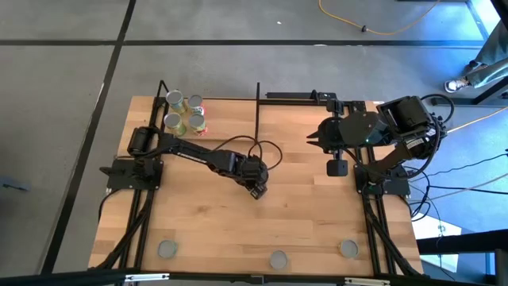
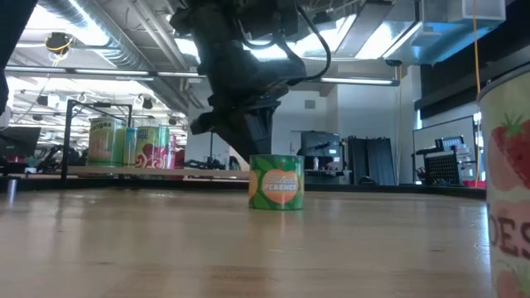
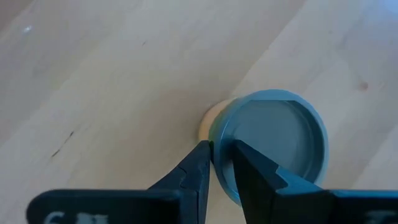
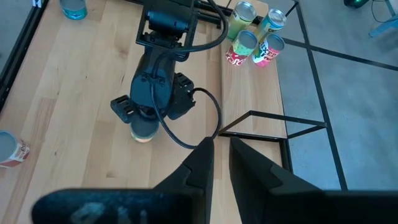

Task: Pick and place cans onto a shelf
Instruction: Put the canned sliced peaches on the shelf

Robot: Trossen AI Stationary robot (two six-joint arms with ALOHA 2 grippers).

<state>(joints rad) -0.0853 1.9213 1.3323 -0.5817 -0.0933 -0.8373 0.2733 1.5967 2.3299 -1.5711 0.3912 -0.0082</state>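
A green can with an orange label [image 2: 277, 182] stands upright on the table's middle; its grey round top [image 3: 273, 140] shows in the left wrist view. My left gripper [image 3: 222, 152] points steeply down at that top's edge with a narrow gap between its fingers: one fingertip [image 3: 202, 158] is outside the rim, the other [image 3: 249, 168] over the lid. Several cans [image 1: 184, 113] stand on the shelf [image 2: 124, 171] at the far left. My right gripper [image 4: 222, 146] hangs high over the table's right side [image 1: 311, 141], its fingers a little apart, with nothing between them. My left gripper comes at the can's rim [image 3: 217, 134] from above, slanting. I cannot tell whether its fingertips touch the rim or stand just over it. The can rests upright on the table.
Three cans [image 1: 167, 249] [image 1: 278, 259] [image 1: 348, 249] stand along the near edge; one with a strawberry label [image 2: 507, 190] fills the low view's right. Black shelf rods [image 1: 258, 103] rise at the far edge. Bare wood lies between the middle can and the shelf.
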